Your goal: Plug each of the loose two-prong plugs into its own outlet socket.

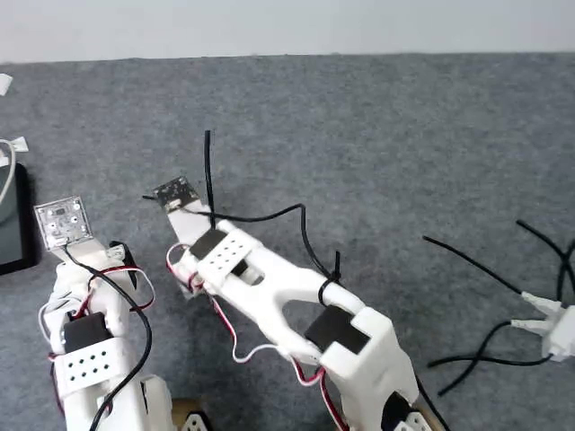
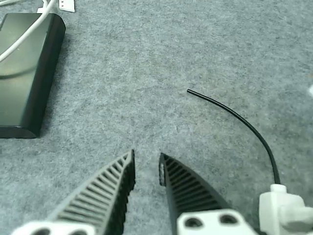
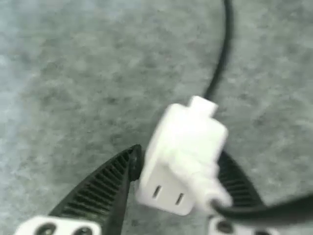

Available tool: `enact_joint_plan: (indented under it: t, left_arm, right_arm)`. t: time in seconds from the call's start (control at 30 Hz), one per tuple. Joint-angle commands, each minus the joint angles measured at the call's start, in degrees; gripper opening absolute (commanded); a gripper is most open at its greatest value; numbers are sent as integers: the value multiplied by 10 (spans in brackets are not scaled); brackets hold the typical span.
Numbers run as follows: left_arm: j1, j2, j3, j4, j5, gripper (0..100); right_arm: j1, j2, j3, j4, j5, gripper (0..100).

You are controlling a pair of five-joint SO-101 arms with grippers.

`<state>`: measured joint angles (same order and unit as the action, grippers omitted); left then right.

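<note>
The right hand [image 3: 183,161] was closing on a white socket block [image 3: 183,152], with one finger on each side of the body; the block's two slots faced the wrist camera. A black cable [image 3: 222,54] left the far end of the block and ran away across the grey counter [image 1: 404,135]. In the high view this cable [image 1: 208,171] extended toward the far side from under the right arm's wrist; its far end lay free on the counter. The block was therefore left of centre on the near part of the counter, just right of the left arm. The left wrist view showed the block [image 2: 286,213] beside the left hand, with the cable [image 2: 234,117] curving away from it.

The left hand [image 2: 146,161] was spread slightly, with a narrow gap between the fingers and nothing in it; it hung over bare counter.

A cluster of white connectors [image 1: 552,328] with several black leads lay at the right edge of the counter, well apart from both arms. A black box [image 2: 24,73] sat at the left edge, with a white cord [image 2: 22,36] lying across its top.
</note>
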<state>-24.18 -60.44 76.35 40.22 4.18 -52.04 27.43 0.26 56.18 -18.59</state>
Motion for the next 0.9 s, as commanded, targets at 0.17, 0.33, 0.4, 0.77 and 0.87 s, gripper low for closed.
enact_joint_plan:
  t: [0.17,0.33,0.4,0.77,0.87]
  left_arm:
    - [-5,-5,-1,-35,-5,12]
    - [-5,-7,15,-62,-6,12]
    - [-5,-8,15,-62,-5,12]
    - [-4,-8,15,-62,-5,12]
    - [3,-8,16,-62,-6,12]
  right_arm:
    - [39,-22,-89,110,15,7]
    - [61,-130,-44,146,37,7]
    - [82,-181,-7,148,60,7]
    - [378,-517,231,148,176,8]
    - [465,-620,313,148,214,8]
